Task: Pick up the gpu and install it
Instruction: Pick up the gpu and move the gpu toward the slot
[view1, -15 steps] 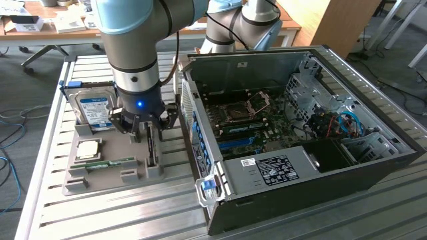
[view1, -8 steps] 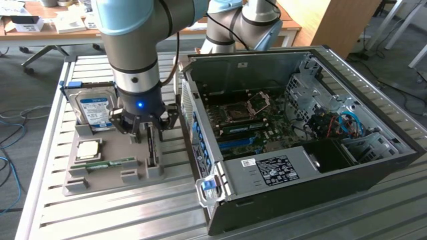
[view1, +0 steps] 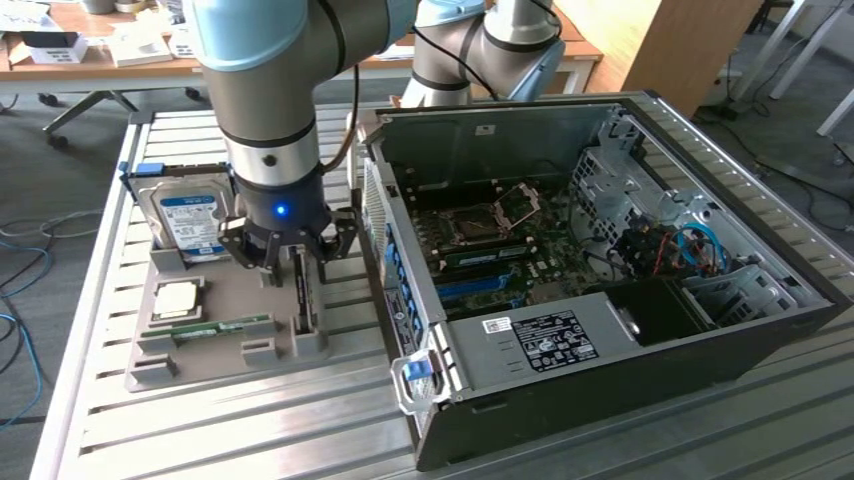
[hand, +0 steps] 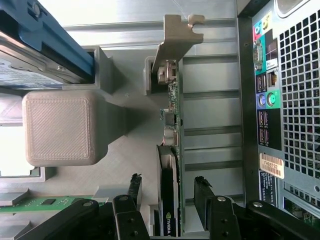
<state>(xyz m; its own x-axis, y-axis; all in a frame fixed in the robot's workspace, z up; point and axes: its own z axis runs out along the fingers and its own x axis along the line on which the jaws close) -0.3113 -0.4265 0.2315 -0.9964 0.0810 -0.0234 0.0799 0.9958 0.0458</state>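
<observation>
Slatted metal desk in an office space, with wooden furniture behind it and loose cables on the floor off the desk's edge at the exterior view's left. On the desk, toward the exterior view's left, lies a grey printed parts holder; beside it, toward the exterior view's right, lies an open computer case with its motherboard and labelled power supply exposed. The holder carries a silver hard drive with a blue label, upright at its far corner; a processor lying flat near its middle; a green memory stick along its near part; and the gpu, standing on edge in a slot along the holder edge nearest the case. The arm comes down from above, and its hand sits low over the middle of the gpu. In the wrist view the hand is open, one finger on either side of the gpu, each with a visible gap to the card, so nothing is gripped. The card's metal bracket stands at the end away from the fingers, seated in the holder. That view also takes in the hard drive, the memory stick and the case's rear port panel, close alongside the gpu.
</observation>
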